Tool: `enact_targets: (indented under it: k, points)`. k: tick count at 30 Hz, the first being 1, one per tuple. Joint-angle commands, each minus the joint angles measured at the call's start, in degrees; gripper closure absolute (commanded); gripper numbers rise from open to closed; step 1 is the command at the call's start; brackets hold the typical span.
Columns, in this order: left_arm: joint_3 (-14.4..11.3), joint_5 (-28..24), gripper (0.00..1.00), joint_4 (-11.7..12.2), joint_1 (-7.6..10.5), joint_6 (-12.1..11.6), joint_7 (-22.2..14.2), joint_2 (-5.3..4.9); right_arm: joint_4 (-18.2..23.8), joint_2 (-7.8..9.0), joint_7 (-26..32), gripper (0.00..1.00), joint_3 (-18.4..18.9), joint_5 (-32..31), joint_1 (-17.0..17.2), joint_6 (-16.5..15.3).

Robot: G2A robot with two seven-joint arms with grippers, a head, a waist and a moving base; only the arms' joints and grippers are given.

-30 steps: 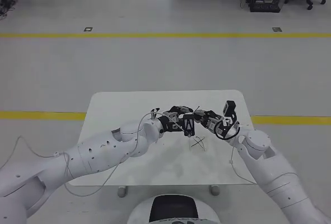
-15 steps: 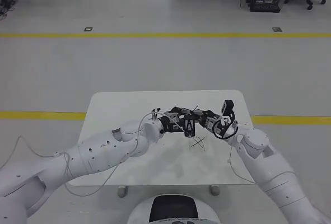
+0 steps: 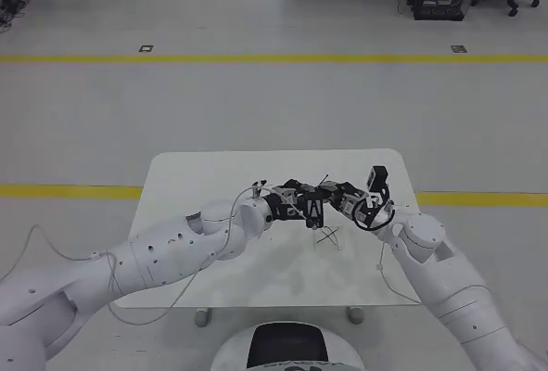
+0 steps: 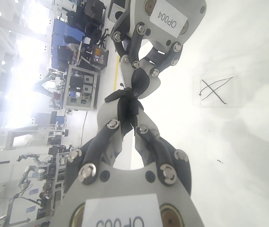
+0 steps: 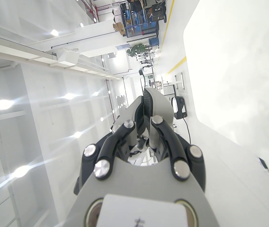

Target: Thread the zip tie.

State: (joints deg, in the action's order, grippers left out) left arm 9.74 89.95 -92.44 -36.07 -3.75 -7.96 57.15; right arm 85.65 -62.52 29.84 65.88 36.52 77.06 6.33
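Note:
Above the middle of the white table (image 3: 199, 185) my two grippers meet tip to tip. A black zip tie (image 4: 121, 95) is bunched between them. My left gripper (image 4: 126, 113) is shut on it from one side, and my right gripper (image 4: 138, 90) pinches it from the other. From above, the left gripper (image 3: 316, 201) and right gripper (image 3: 333, 194) touch, with a thin end of the zip tie (image 3: 324, 180) sticking out toward the far edge. In the right wrist view, my right gripper (image 5: 146, 99) is shut with a thin black strip (image 5: 143, 81) beyond its tips.
A thin black X is marked on the table just below the grippers, on a clear square patch (image 4: 213, 90). A small dark speck (image 4: 218, 161) lies on the tabletop. The table's rounded corner (image 5: 188, 31) borders the grey floor.
The right arm has shifted slightly toward the left gripper, so the two grippers are a little closer. The left one has closed on the zip tie, and the right one stays shut.

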Motion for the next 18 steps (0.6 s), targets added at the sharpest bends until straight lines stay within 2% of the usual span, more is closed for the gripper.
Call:
enact_targets:
  k: [1, 5, 7, 9, 14, 18]
  points:
    - [0.00, 0.00, 1.00, 0.06, -0.05, 0.02, 0.20, 0.05, -0.04, -0.07, -0.16, 0.00, 0.13, 0.11, 0.09, 0.10]
    - [0.00, 0.00, 1.00, 0.63, -0.55, 1.16, 1.02, 0.08, -0.32, -0.17, -0.63, 0.00, 0.72, 0.57, 0.30, 0.28]
    - [0.00, 0.00, 1.00, 1.66, -1.40, 2.98, 1.87, -0.01, -0.56, -0.19, -1.53, 0.00, 1.51, 0.87, 0.75, -0.39]
    - [0.94, -1.16, 1.00, 2.73, -2.31, 3.46, 2.75, -0.20, -0.79, -0.13, -1.91, 0.00, 2.44, 0.94, 1.24, -0.85]
    - [4.75, -7.42, 1.00, 4.56, -3.56, -0.23, 6.51, -1.09, -1.05, 0.05, -2.26, 0.00, 4.35, 0.57, 2.45, -1.63]
    - [7.00, -8.18, 1.00, 4.54, -4.47, -1.81, 7.37, -1.79, -1.01, 0.09, -2.10, 0.00, 4.66, 0.31, 2.66, -1.77]
